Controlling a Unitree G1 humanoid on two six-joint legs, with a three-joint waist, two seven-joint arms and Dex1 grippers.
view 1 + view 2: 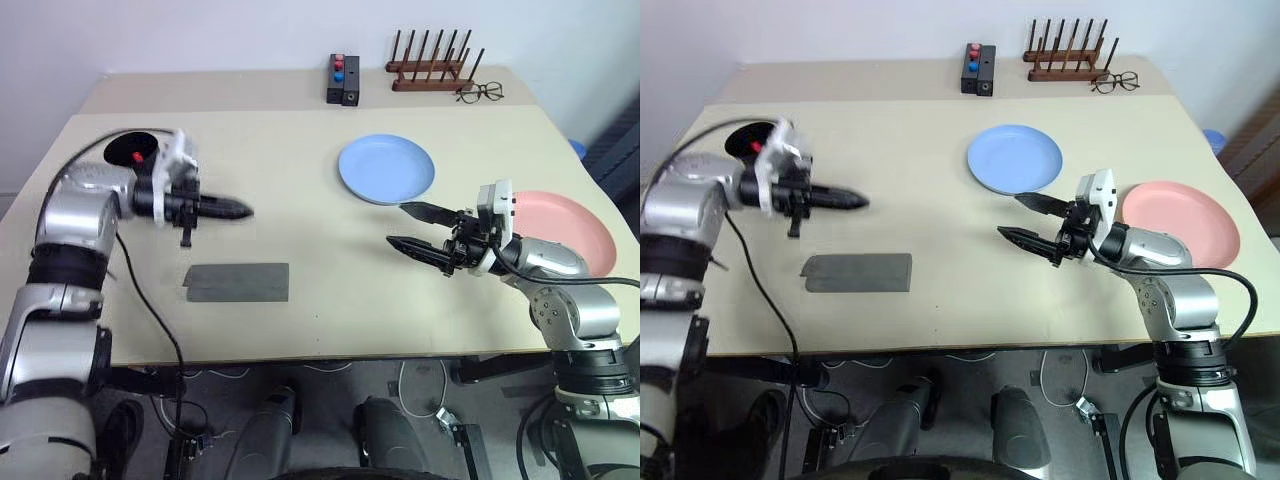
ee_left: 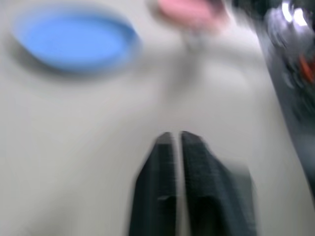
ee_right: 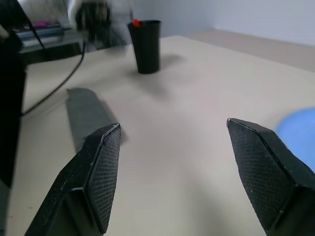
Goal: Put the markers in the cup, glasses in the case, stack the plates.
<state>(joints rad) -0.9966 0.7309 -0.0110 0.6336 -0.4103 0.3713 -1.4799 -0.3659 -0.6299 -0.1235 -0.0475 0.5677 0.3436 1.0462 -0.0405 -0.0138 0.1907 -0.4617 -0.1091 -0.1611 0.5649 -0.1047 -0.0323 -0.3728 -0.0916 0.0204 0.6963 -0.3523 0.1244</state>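
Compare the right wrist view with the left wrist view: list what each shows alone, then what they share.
Right wrist alone: the black cup with a red marker tip at its rim, the closed grey case, the right gripper open and empty.
Left wrist alone: the pink plate, the left gripper nearly closed, holding nothing.
Shared: the blue plate, the table.

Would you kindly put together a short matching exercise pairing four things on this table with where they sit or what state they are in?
Things:
1. blue plate
2. pink plate
3. grey case
4. black cup

Descriptions:
A. lies flat with its lid shut, near the front edge
B. stands upright with a red tip showing above its rim
C. sits towards the middle of the table, nothing on it
D. lies partly behind the right arm

Pairs: 1-C, 2-D, 3-A, 4-B
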